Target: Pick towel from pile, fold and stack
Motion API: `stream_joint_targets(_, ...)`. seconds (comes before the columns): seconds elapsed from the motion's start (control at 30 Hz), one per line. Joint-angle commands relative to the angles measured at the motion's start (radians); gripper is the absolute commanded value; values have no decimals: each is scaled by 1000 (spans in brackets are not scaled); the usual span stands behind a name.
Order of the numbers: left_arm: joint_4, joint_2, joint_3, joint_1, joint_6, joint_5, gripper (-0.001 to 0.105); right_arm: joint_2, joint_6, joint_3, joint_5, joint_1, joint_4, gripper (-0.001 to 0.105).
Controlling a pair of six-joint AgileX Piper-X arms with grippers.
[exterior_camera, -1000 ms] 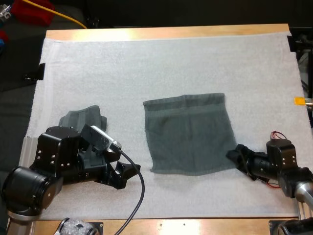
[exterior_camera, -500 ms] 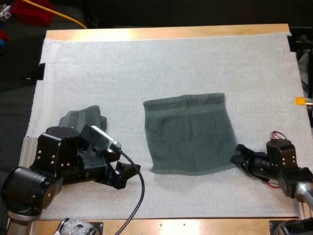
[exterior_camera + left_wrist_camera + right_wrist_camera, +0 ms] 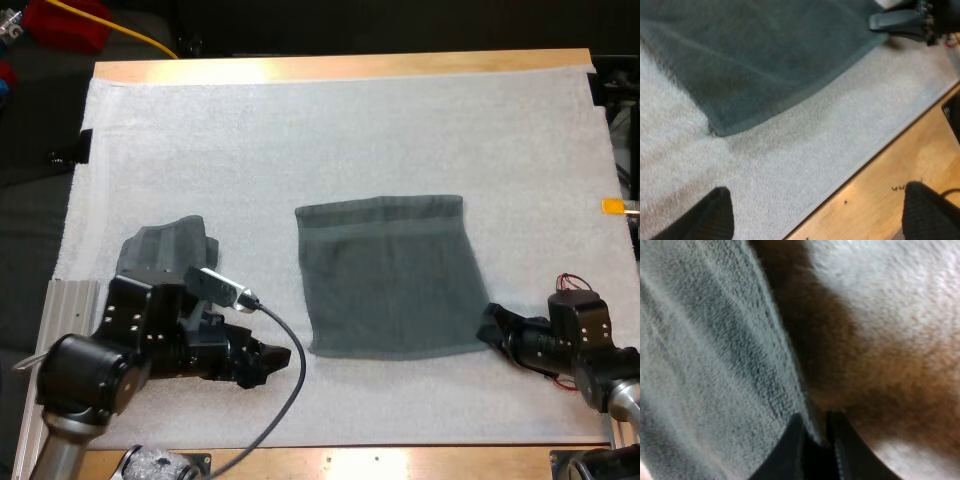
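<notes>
Since a second ago, the spread towel [image 3: 388, 275] has been drawn slightly to the right, and the left gripper [image 3: 270, 358] has been swung in nearer its near left corner. The towel is laid flat at the middle of the mat [image 3: 300, 130]. Its near right corner is pinched in the closed right gripper [image 3: 490, 325], with the hem seen between the fingers [image 3: 790, 450]. The left gripper is held wide apart, clear of the cloth. The towel is judged soft, light and limp, so it is best taken by its corners. A crumpled towel [image 3: 165, 245] is left behind the left arm.
</notes>
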State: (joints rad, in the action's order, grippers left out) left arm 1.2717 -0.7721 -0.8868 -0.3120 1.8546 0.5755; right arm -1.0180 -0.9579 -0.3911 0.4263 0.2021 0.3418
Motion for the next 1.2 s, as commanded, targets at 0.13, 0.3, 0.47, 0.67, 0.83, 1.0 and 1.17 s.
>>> stream_joint_targets(0.13,-126,3,118,-2,78,42,67,7,-48,2,-3,2,43,2)
stream_joint_targets(0.3,-262,3,231,-2,134,44,67,7,-54,2,-3,2,44,2)
stream_joint_targets(0.47,-382,-16,322,-2,200,19,67,7,-55,2,-3,2,44,2)
stream_joint_targets(0.67,-455,-117,361,-2,217,19,67,7,-55,2,-1,2,44,2)
stream_joint_targets(0.83,-524,-248,361,-2,217,33,67,7,-55,2,1,2,44,2)
stream_joint_targets(1.0,-585,-369,361,-2,217,100,67,7,-55,2,4,2,44,2)
stream_joint_targets(1.17,-637,-463,361,-2,217,107,67,7,-55,2,4,2,44,2)
